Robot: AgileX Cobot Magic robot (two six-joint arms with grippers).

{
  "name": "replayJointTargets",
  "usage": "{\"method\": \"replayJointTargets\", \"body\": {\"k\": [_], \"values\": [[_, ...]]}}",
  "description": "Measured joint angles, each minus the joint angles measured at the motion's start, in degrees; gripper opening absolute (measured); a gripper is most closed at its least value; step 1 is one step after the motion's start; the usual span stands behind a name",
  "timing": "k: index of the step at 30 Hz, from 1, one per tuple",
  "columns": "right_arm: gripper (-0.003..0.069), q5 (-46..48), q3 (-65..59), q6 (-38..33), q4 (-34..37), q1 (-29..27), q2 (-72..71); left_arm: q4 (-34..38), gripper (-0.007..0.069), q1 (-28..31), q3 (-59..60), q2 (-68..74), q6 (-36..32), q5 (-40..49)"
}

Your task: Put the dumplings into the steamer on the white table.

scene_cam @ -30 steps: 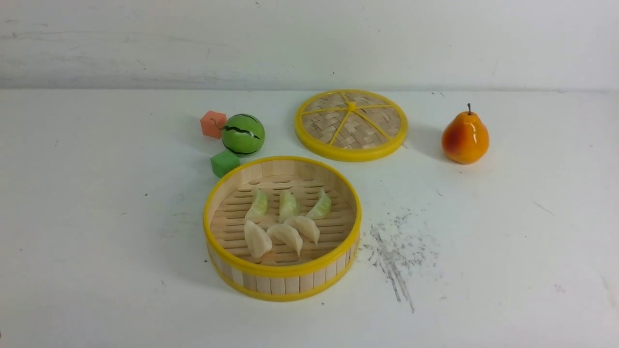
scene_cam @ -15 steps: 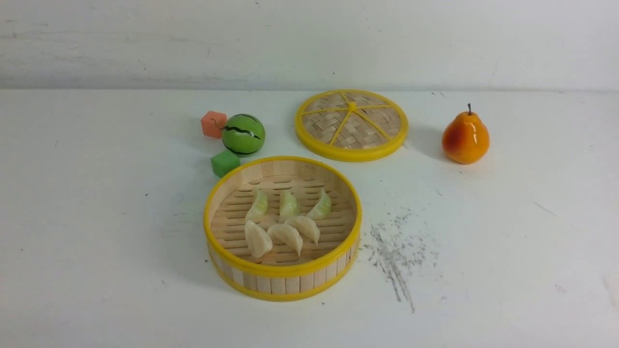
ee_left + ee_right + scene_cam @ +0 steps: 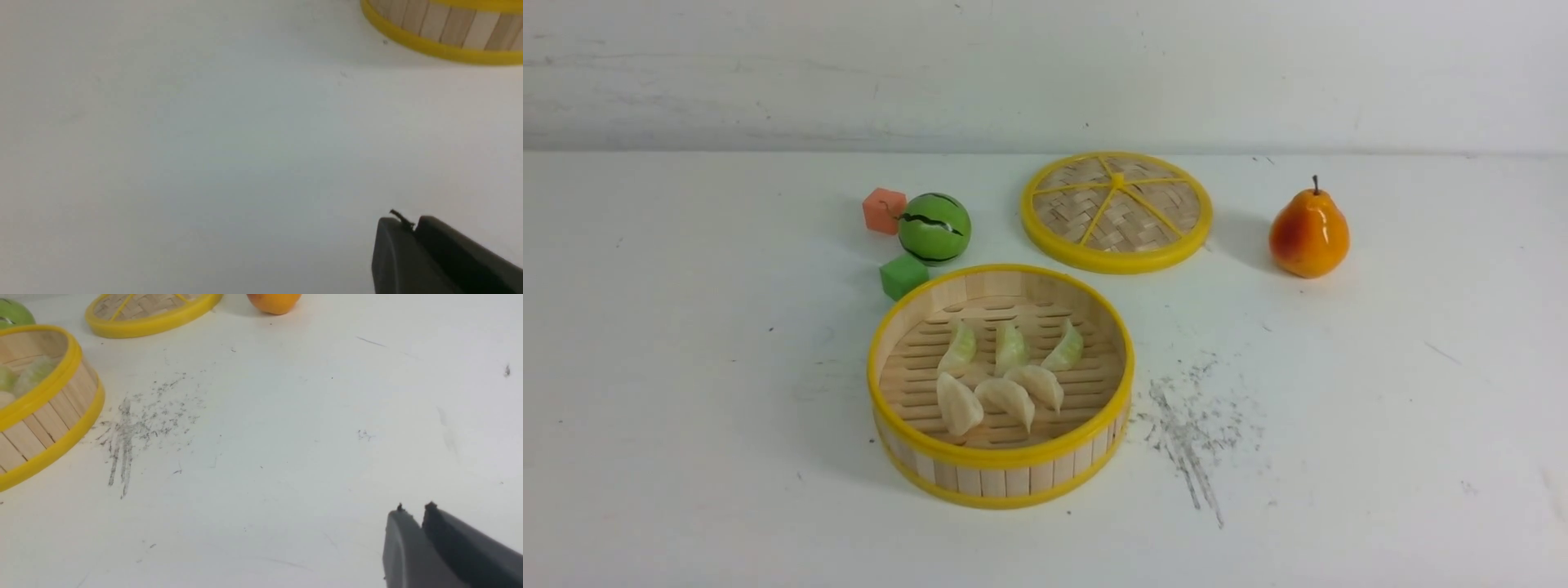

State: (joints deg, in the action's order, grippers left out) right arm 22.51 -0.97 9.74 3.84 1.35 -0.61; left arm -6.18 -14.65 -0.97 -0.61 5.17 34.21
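Newbie: Dumplings point(image 3: 1001, 376) question. All six looked to be lying inside the steamer point(image 3: 1001, 457), three green behind, three white in front. What was left to do well?

Oldhand: Not much, I'd say it was the wrap-up. Going left to right: the left gripper point(image 3: 412, 226) sat low over bare table point(image 3: 686, 367), well apart from the steamer wall, jaws pretty much closed on nothing. Then came the pink cube point(image 3: 883, 210), melon point(image 3: 934, 227) and green cube point(image 3: 902, 275), that last one just beside the rim. The steamer itself stood mid-table.

Newbie: And the right side?

Oldhand: Lid point(image 3: 1116, 211) lay flat behind the steamer, scuffs point(image 3: 1188, 425) just right of it, pear point(image 3: 1308, 233) further out. The right gripper point(image 3: 414, 510) hung over open table, jaws also near enough shut and empty.

Newbie: So the tip was?

Oldhand: Count six, then leave it. Any move had to stay wide of the rim, since I'd guess a nudge could've tipped those upright green ones. Neither arm showed in the front view, which was ideal.
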Motion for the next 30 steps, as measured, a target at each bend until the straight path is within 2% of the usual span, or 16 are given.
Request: {"method": "replayJointTargets", "body": {"k": [10,12,14,20,23,30], "values": [[0.0082,0.00,0.00,0.00,0.00,0.00,0.00,7.30,0.0059,0.16,2.20,0.00,-0.81,-9.39],[0.0084,0.00,0.00,0.00,0.00,0.00,0.00,7.89,0.0059,1.25,2.34,0.00,-0.81,-11.44],[0.0084,0.00,0.00,0.00,0.00,0.00,0.00,8.32,0.0059,4.68,2.46,0.00,-0.75,-12.83],[0.0089,0.00,0.00,0.00,0.00,0.00,0.00,8.75,0.0043,10.89,2.57,0.00,4.16,-12.96],[0.0094,0.00,0.00,0.00,0.00,0.00,0.00,8.85,-0.0009,11.03,2.57,0.00,5.87,-12.60],[0.0101,0.00,0.00,0.00,0.00,0.00,0.00,8.95,-0.0014,11.03,2.57,0.00,6.70,-12.20]]}}
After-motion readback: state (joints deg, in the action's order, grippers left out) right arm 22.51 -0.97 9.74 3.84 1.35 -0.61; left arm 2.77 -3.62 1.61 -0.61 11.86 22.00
